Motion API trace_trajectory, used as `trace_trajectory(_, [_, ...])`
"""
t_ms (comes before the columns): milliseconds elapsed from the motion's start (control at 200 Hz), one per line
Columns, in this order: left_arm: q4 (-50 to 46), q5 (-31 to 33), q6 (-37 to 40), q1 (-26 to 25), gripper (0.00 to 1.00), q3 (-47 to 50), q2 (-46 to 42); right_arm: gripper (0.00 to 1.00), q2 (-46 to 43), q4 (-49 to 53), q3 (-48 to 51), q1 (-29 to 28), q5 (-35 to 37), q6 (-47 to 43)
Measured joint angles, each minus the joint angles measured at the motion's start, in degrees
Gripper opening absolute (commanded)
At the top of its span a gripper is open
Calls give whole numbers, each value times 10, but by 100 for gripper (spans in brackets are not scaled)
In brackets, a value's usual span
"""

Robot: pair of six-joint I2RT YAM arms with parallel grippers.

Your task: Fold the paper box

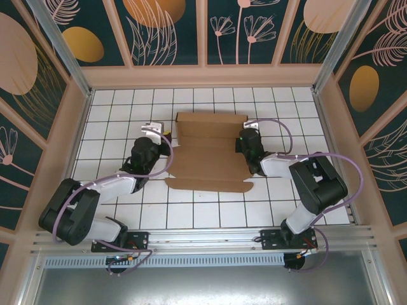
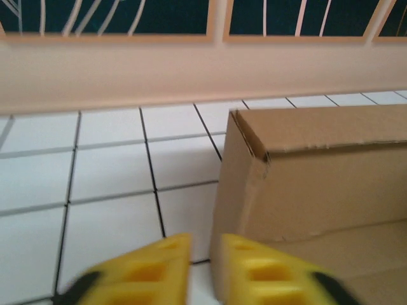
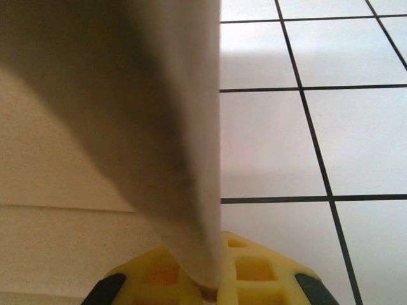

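Observation:
The paper box (image 1: 206, 159) is brown cardboard lying in the middle of the white tiled floor, its far wall folded up and its near flap flat. In the left wrist view the paper box (image 2: 331, 171) shows an upright corner. My left gripper (image 2: 205, 248) is closed to a narrow gap with nothing in it, and the corner of the left side wall stands beyond the right finger. In the top view my left gripper (image 1: 158, 131) sits at the box's far-left corner. My right gripper (image 1: 247, 132) is at the far-right corner. There my right gripper (image 3: 206, 257) is shut on a raised cardboard flap (image 3: 140, 127).
White tiles (image 1: 114, 114) lie open to the left, right and front of the box. Pink enclosure walls (image 1: 203, 76) ring the floor, the far one close behind the box. A metal rail (image 1: 203, 238) with both arm bases runs along the near edge.

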State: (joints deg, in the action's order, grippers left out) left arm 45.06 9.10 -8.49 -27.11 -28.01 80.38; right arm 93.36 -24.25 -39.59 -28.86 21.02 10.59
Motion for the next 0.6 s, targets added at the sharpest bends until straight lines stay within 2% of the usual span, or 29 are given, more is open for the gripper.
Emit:
trace_trajectory(35, [14, 2, 6, 0, 11, 2, 9, 3, 0, 0, 0, 0, -3, -2])
trace_trajectory(85, [17, 1, 10, 0, 23, -5, 26, 3, 0, 0, 0, 0, -7, -3])
trace_trajectory(225, [-49, -42, 16, 0, 30, -92, 102, 3, 0, -1, 0, 0, -14, -9])
trace_trajectory(370, [-51, -73, 6, 0, 43, -97, 110, 2, 0, -4, 0, 1, -18, -13])
trace_trajectory(460, [-50, -77, 1, 0, 45, -97, 114, 2, -1, -4, 0, 1, -20, -13])
trace_trajectory(601, [-46, -74, -1, 0, 44, -90, 123, 2, -1, -4, 0, 1, -21, -13])
